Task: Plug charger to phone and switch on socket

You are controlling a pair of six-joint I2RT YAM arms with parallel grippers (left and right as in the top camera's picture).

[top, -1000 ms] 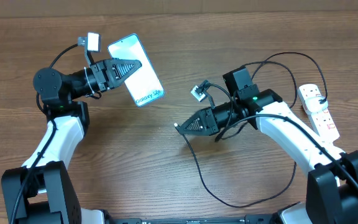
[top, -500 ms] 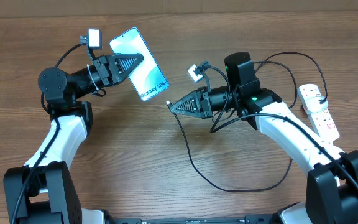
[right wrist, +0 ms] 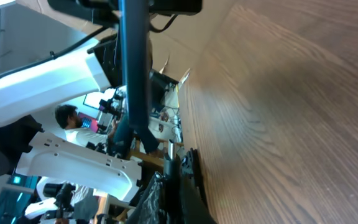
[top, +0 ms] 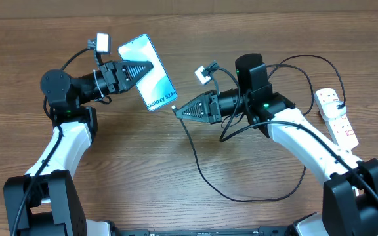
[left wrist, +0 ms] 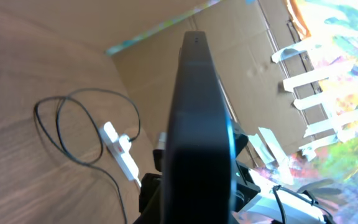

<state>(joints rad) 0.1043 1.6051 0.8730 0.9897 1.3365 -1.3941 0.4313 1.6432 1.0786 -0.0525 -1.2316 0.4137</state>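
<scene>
My left gripper (top: 143,68) is shut on the phone (top: 151,73) and holds it above the table, screen up and tilted, with the "Galaxy S24+" end towards the right arm. In the left wrist view the phone (left wrist: 199,118) shows edge-on as a dark slab. My right gripper (top: 178,110) is shut on the plug tip of the charger, and its thin black cable (top: 205,180) trails down in a loop over the table. The tip sits just right of the phone's lower end; whether they touch I cannot tell. The phone (right wrist: 133,68) also shows edge-on in the right wrist view. The socket (top: 336,117) lies at the far right.
The socket's white cord and the black cable loop (top: 307,65) lie behind the right arm. In the left wrist view the socket (left wrist: 120,152) and cable loops (left wrist: 73,118) lie on the wood. A cardboard wall (left wrist: 247,56) stands behind the table.
My right gripper has moved up and left with the plug tip, close to the phone's lower end. My left gripper has barely moved the phone.
</scene>
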